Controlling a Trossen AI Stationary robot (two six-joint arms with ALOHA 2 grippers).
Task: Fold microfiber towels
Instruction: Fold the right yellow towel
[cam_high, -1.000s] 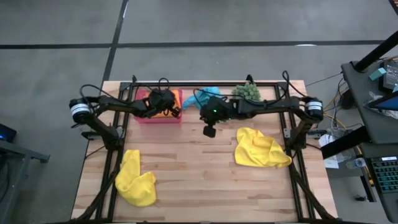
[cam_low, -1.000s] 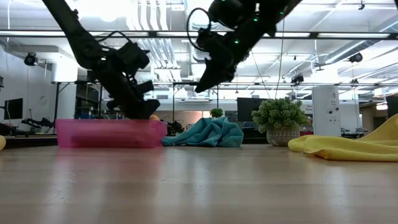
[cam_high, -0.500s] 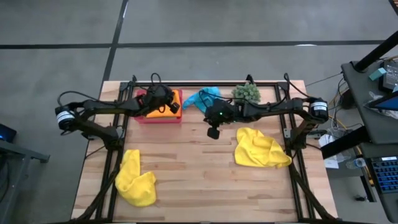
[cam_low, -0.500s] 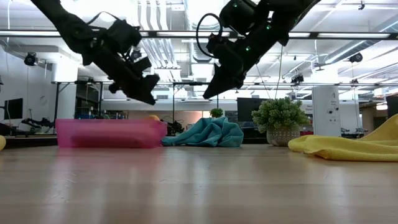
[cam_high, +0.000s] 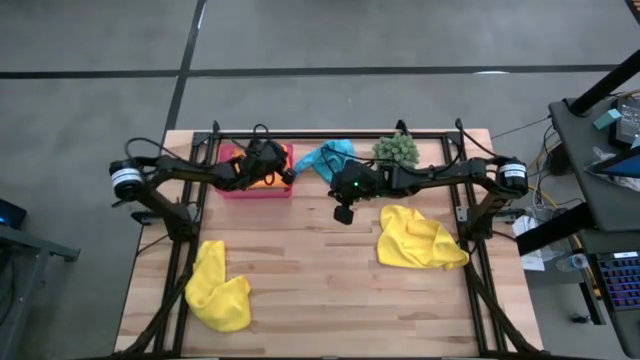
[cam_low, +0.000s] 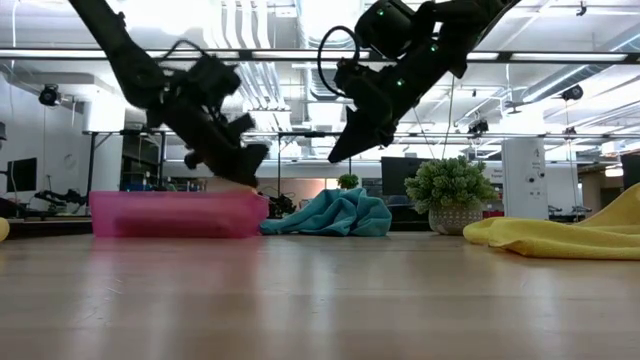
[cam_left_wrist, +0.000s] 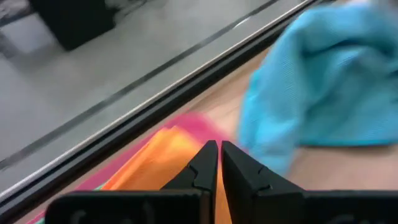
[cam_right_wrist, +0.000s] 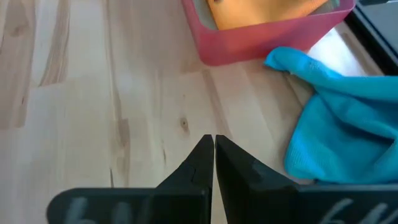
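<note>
my left gripper (cam_high: 284, 178) sits pinched together and empty over the orange towel (cam_left_wrist: 163, 163) lying in the pink tray (cam_high: 232, 189) at the far left, while my right gripper (cam_high: 340, 213), also pinched together, hangs near the turquoise towel (cam_high: 328, 157), presumably next.

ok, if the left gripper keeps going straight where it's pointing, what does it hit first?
Most likely the orange towel in the pink tray. The left gripper, shut, points down over it in the left wrist view. The blue towel lies off to one side; depth is unclear.
</note>
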